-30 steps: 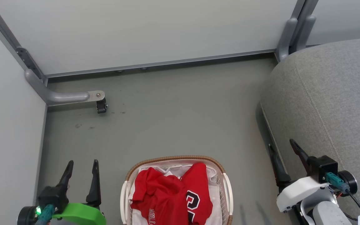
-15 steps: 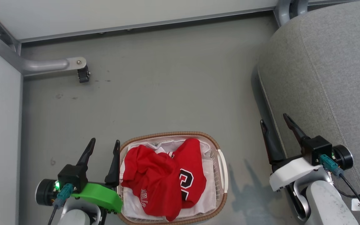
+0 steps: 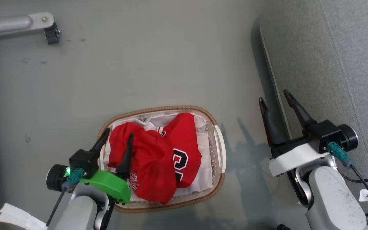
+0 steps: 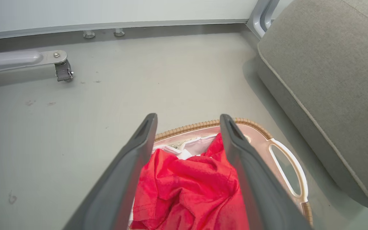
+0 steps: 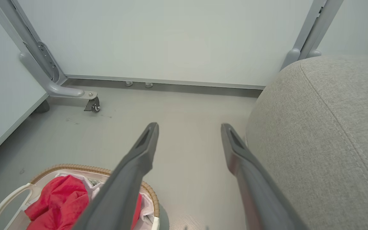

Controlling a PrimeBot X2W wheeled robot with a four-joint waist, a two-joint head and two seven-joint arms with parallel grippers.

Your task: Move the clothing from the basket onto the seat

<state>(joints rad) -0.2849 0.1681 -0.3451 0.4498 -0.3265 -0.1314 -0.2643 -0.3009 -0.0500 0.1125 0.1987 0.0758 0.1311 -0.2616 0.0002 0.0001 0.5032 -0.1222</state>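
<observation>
The oval basket (image 3: 171, 108) stands on the grey floor with the red clothing (image 3: 158, 163) piled on its white liner. My left gripper (image 3: 118, 132) hangs open over the basket's left side, its fingers above the red cloth with nothing between them. In the left wrist view the gripper (image 4: 187, 116) frames the clothing (image 4: 187, 185) and the basket rim (image 4: 203, 124). My right gripper (image 3: 273, 95) is open and empty by the front edge of the grey seat (image 3: 331, 64). The right wrist view shows that gripper (image 5: 189, 125) over bare floor, with the seat (image 5: 324, 127) on the right and the basket (image 5: 75, 166) at the lower left.
A grey metal foot with a caster (image 3: 51, 32) juts out at the top left, under white partition panels (image 5: 171, 38). A white paper strip (image 3: 18, 217) lies at the lower left. Open floor lies between basket and seat.
The head camera has tilted down, so the whole picture shifted. My left gripper has moved right, from beside the basket to above the red clothing. The right gripper stayed by the seat's edge.
</observation>
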